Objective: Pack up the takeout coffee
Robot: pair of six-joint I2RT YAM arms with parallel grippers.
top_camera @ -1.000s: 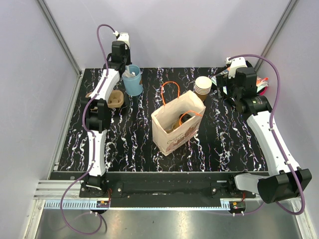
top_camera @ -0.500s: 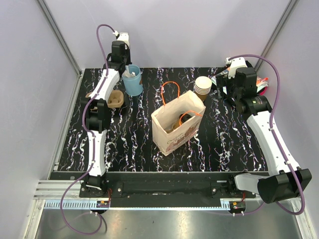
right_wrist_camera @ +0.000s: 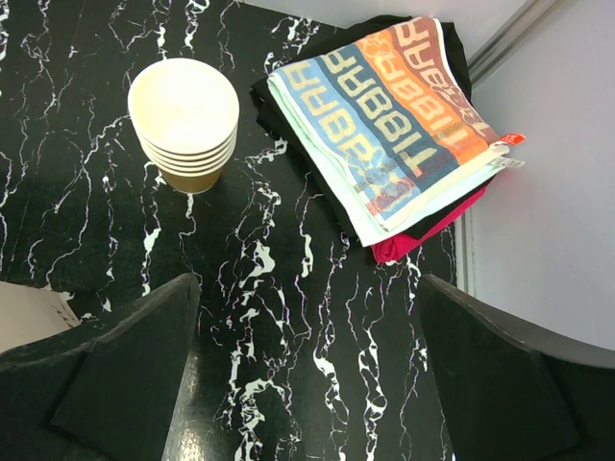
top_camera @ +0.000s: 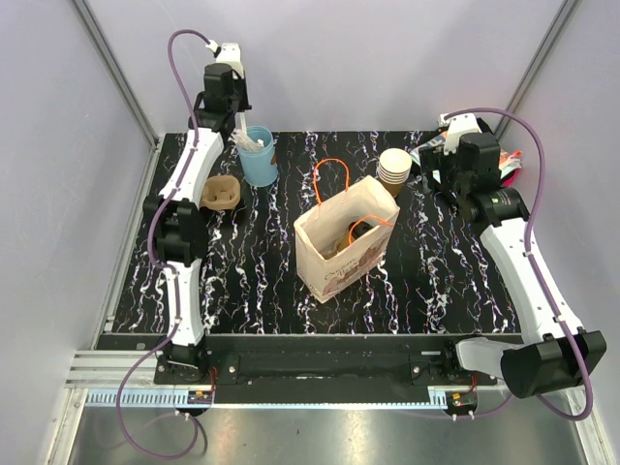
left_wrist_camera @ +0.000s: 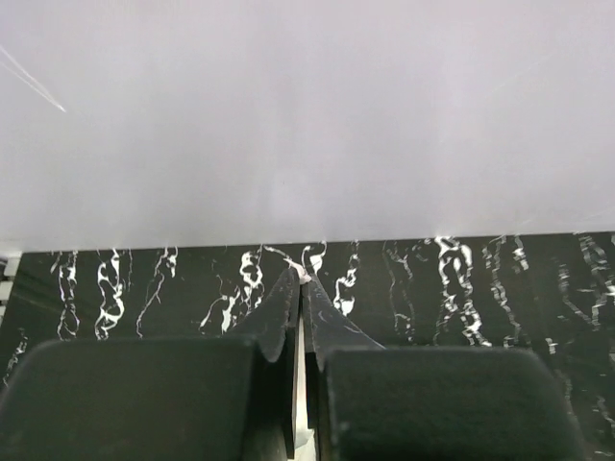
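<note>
The paper bag (top_camera: 344, 247) stands open in the middle of the table, orange handles up. A brown shape (top_camera: 336, 246) lies inside it; I cannot tell whether it is the single coffee cup, which shows nowhere else. My left gripper (top_camera: 235, 124) is raised at the back left beside the light-blue cup of white utensils (top_camera: 259, 160). In the left wrist view its fingers (left_wrist_camera: 300, 279) are shut on a thin white utensil (left_wrist_camera: 301, 384). My right gripper (top_camera: 441, 172) is open and empty above the table right of the stack of nested brown cups (top_camera: 394, 167); in its wrist view (right_wrist_camera: 306, 288) nothing is between the fingers.
A brown cardboard cup carrier (top_camera: 223, 192) lies at the left, below the blue cup. The cup stack (right_wrist_camera: 184, 120) stands left of folded striped cloths (right_wrist_camera: 384, 115) at the back right corner (top_camera: 509, 165). The back wall is close behind the left gripper.
My left arm has lifted up and back from the light-blue cup, fingers shut on the thin white utensil. The right arm, bag and cups have not moved.
</note>
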